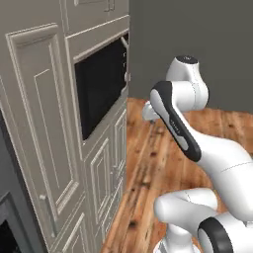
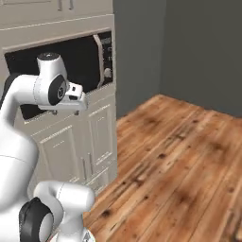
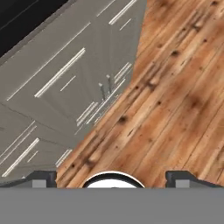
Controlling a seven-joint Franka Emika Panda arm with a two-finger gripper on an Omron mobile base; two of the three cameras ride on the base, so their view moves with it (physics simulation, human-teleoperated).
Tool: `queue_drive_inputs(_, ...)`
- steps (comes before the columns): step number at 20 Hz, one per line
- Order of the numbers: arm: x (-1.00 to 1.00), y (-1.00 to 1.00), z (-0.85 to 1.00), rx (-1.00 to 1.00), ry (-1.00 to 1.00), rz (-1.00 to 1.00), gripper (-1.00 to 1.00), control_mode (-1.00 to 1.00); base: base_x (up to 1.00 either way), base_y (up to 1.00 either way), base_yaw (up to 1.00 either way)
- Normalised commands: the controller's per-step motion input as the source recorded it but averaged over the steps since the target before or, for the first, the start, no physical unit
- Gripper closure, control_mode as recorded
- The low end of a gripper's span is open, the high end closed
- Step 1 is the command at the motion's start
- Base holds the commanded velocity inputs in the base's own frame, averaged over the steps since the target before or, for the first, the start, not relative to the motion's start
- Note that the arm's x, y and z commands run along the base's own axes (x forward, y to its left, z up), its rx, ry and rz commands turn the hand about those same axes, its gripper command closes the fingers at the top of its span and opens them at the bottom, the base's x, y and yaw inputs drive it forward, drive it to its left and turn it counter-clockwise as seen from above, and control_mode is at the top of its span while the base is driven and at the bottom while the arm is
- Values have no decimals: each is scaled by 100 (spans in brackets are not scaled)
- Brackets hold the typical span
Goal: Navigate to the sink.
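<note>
The white arm is folded above the base, with the two-finger gripper point(image 3: 112, 177) directed down at the brown wooden plank floor point(image 3: 175, 87). Its 2 dark fingertips point(image 3: 41, 178) are set wide apart, released, with nothing between them. A tall grey panelled cabinet point(image 1: 44, 123) with a built-in black oven point(image 1: 101, 89) stands to the left, against dark grey walls point(image 2: 189, 47). The sink's location cannot be told.
</note>
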Motion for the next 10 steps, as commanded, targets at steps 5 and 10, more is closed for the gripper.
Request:
queue_drive_inputs(5, 0, 0, 0, 0, 0, 0, -100, 100, 18, 26, -92)
queue_drive_inputs(10, 0, 0, 0, 0, 0, 0, -100, 100, 19, 33, -83)
